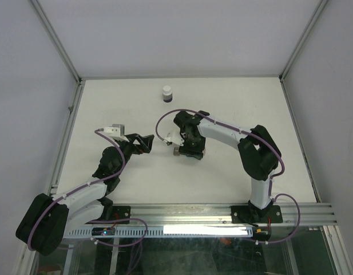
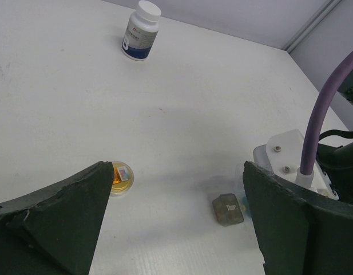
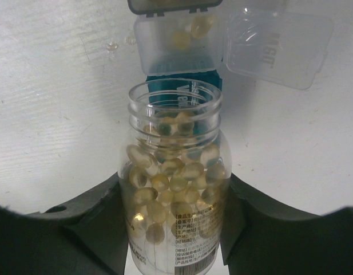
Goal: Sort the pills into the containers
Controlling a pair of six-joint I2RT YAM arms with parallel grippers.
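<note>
The pills [image 3: 170,183], pale yellow capsules, fill most of an uncapped clear vial [image 3: 177,252]. The right gripper [image 3: 173,212] grasps the vial, one finger on each side of its body. The vial's mouth points at the teal box [image 3: 185,77] just beyond it. One clear cell [image 3: 176,46] of that box stands open with a few pills inside, and its lid [image 3: 273,43] is flipped out to the side. The grey box [image 2: 227,209] lies shut on the table [image 2: 62,114] just beside the right gripper. The left gripper [image 2: 179,200] hangs nearby, jaws spread wide and holding nothing. By its left finger lies a small round dish [image 2: 120,177], perhaps the vial's cap, with something orange in it. A white-capped bottle [image 2: 141,31] stands well apart at the far side.
</note>
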